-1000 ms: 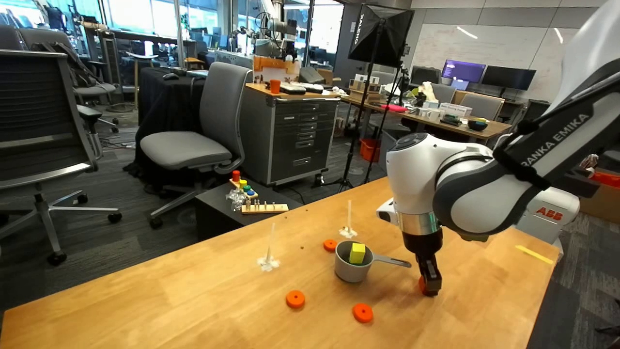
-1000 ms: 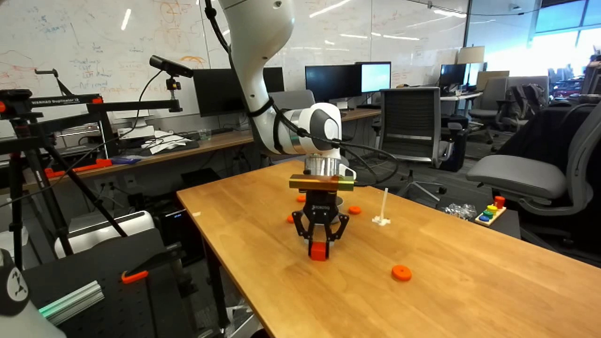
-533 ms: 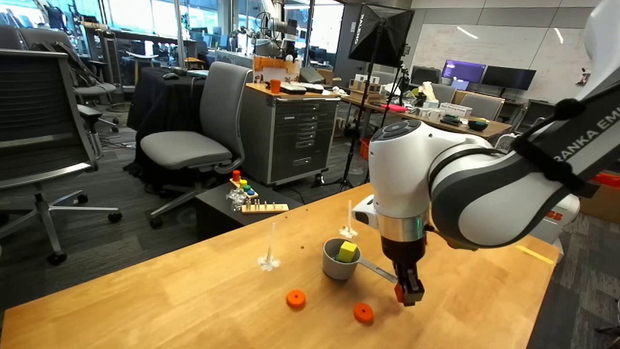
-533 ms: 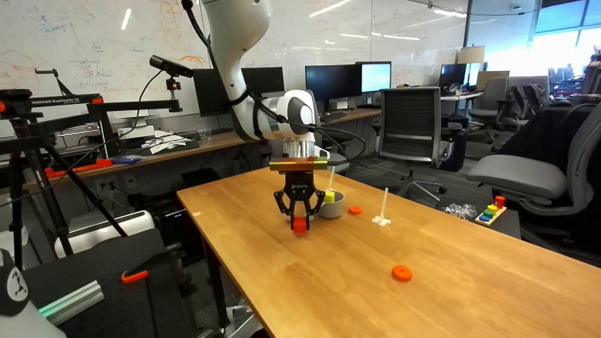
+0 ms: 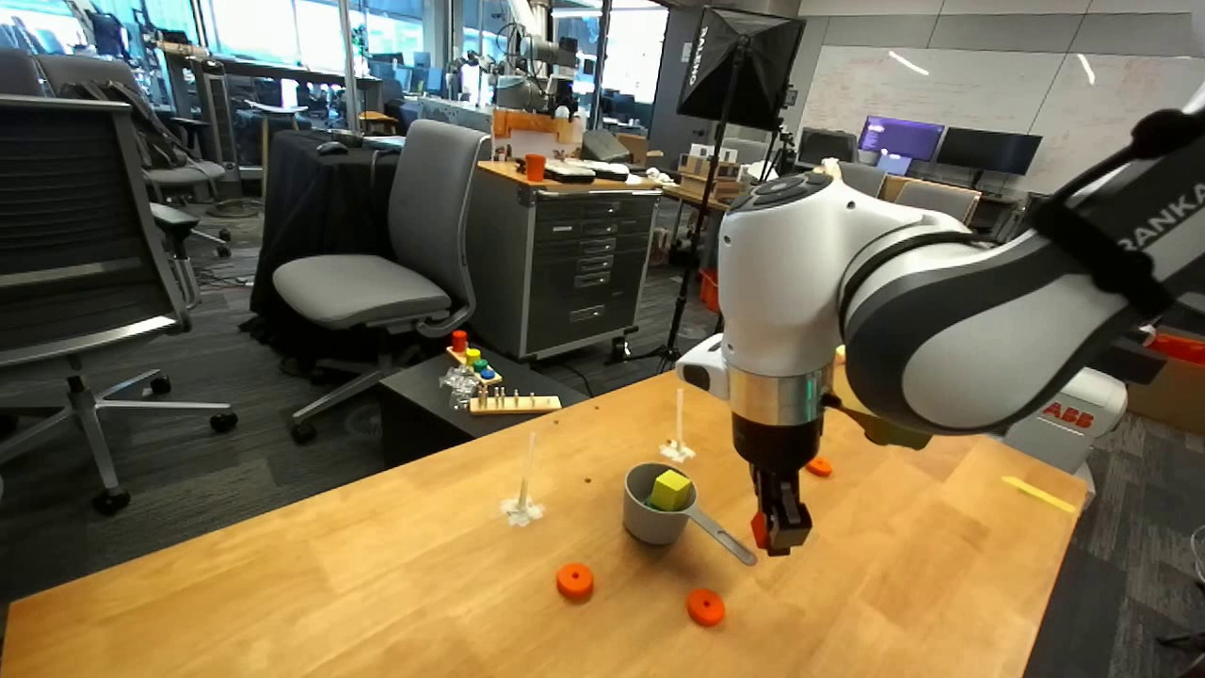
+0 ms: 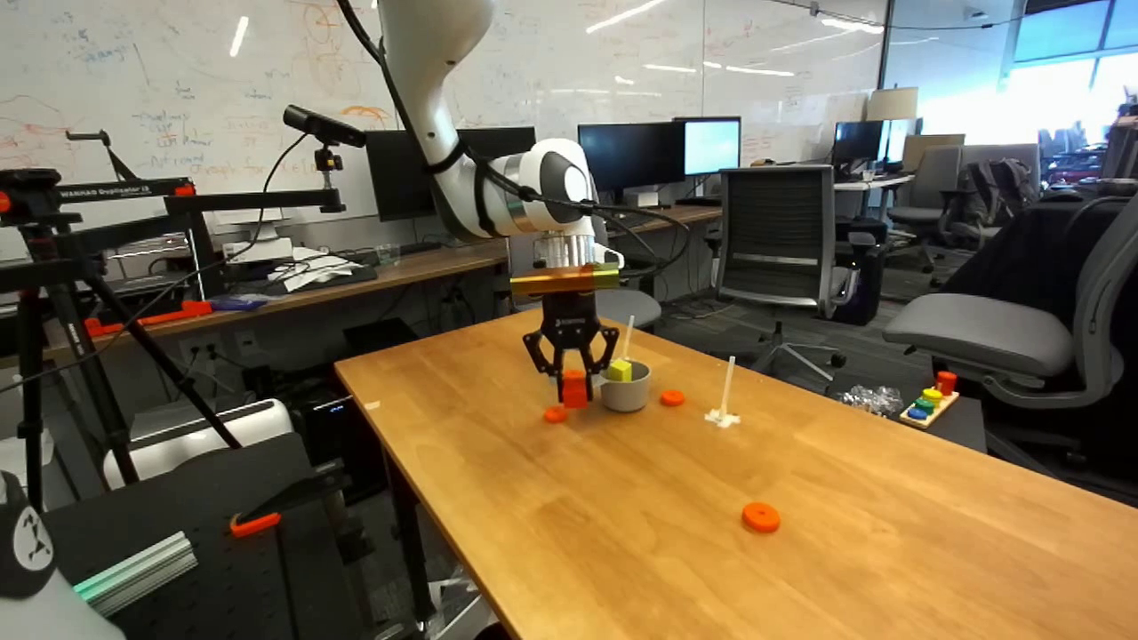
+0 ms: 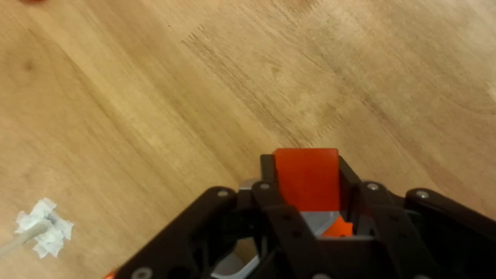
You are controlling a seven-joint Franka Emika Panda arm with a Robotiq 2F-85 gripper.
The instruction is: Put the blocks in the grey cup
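Red block (image 7: 308,180) clamped and clear of the tabletop (image 5: 377,584), not yet in the grey cup (image 5: 650,524).
Gripper (image 6: 575,391) holds it by two opposite sides; it's higher than half a second ago, now near the cup's handle (image 5: 723,538). Handle has swung round over the last second, probably nudged, so aim needs a refresh. Grasp looks solid; traverse and drop left to do. Yellow block (image 5: 671,491) sits in the cup, poking above the rim; red may perch on it or roll off. Readable: "RANKA" on the arm (image 5: 875,311), "ABB" on a white unit (image 5: 1068,414) behind, "WANHAO Duplicator" on a black bar (image 6: 120,190) in the background.
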